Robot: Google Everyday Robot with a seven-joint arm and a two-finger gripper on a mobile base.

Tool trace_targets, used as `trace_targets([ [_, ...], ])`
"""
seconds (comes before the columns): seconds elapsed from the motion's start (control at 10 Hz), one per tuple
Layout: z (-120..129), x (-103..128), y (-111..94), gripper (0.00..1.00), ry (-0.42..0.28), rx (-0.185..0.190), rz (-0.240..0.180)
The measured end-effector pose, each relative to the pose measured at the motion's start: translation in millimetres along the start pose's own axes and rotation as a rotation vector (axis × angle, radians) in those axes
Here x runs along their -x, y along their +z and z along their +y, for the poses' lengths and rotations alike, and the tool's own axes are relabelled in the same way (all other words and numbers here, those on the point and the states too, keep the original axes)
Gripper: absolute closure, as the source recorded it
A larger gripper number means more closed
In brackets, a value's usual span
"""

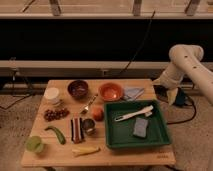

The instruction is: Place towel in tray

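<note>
The towel lies on the desk right of the frame's centre. It is just beside the orange bowl on its right and just above the upper rim of the dark green tray.

It looks like a thin, pale blue-grey cloth, slightly rumpled rather than flat. I judge it very light, limp and not fragile. It will sag and drape from whatever point is lifted, and its fabric should give the pads decent friction.

The best hold is probably a top-down pinch on a raised wrinkle near its middle, pressing close to the desk so both layers are caught. A corner grip risks slipping off or leaving a long tail that drags over the tray's rim.

The pincer hangs at the right of the frame, beyond the desk's right edge and well apart from the towel. It is released and carries nothing.

Inside the tray sit a grey-blue sponge and a white utensil, with bare floor left toward its lower left.
</note>
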Motion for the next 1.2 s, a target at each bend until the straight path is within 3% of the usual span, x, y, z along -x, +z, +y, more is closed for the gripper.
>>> trace_targets([
  [0.6,-5.8,-3.4,-0.8,0.2,-0.003,0.015,-0.002],
  [1.0,-49.9,11.5,28.6,0.2,-0.013,0.043,0.048],
  [1.2,-92.5,20.2,51.3,0.2,-0.02,0.025,0.075],
])
